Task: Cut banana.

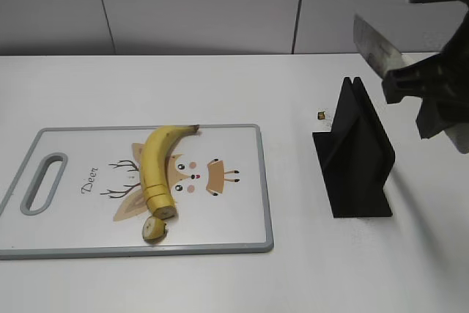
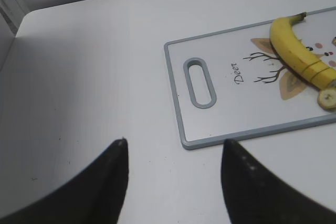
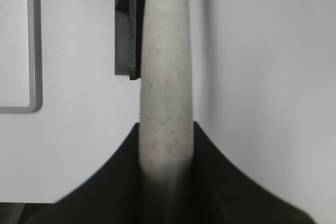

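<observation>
The yellow banana (image 1: 155,159) lies on the cutting board (image 1: 234,218), dark stem pointing to the back. Its near end is cut flat with slice lines, and a small severed piece (image 1: 154,229) lies just in front. Both show in the left wrist view: banana (image 2: 294,51), piece (image 2: 328,98). My right gripper (image 1: 432,93) is shut on a knife's pale handle (image 3: 165,77) and holds the blade (image 1: 375,48) high above the black knife stand (image 1: 355,152). My left gripper (image 2: 173,142) is open and empty over bare table, left of the board (image 2: 252,114); it is out of the exterior view.
The board has a handle slot (image 1: 42,183) at its left end and a deer print. The stand (image 3: 126,24) and a board corner (image 3: 34,77) show in the right wrist view. A small dark speck (image 1: 321,116) lies on the white table behind the stand.
</observation>
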